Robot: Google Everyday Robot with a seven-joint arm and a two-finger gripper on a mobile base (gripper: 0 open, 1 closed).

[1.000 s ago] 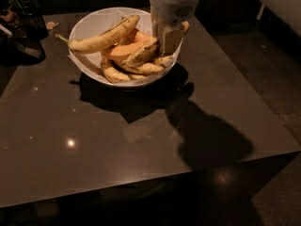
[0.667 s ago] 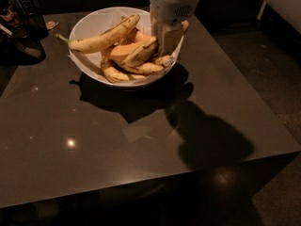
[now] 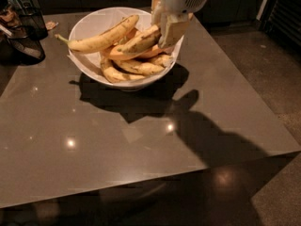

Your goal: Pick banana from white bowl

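The white bowl [image 3: 89, 27] stands at the far side of the dark table [image 3: 117, 140], with white paper along its left rim. It holds several yellow bananas; one long banana [image 3: 101, 37] lies across the top with its stem over the left rim. My gripper [image 3: 165, 29] reaches down from the top of the view over the bowl's right side. Its fingers [image 3: 173, 31] are closed on the right end of a spotted banana [image 3: 136, 42], which tilts up toward the gripper above the others. Its grasped tip is hidden by the fingers.
A dark wire basket [image 3: 26, 20] with odd items stands at the table's far left corner. The table's right edge [image 3: 263, 98] and front edge drop to the floor. A dark cabinet stands behind the table.
The spotted banana's right end has tipped up out of the pile with the gripper. The bowl and the other bananas have stayed in place.
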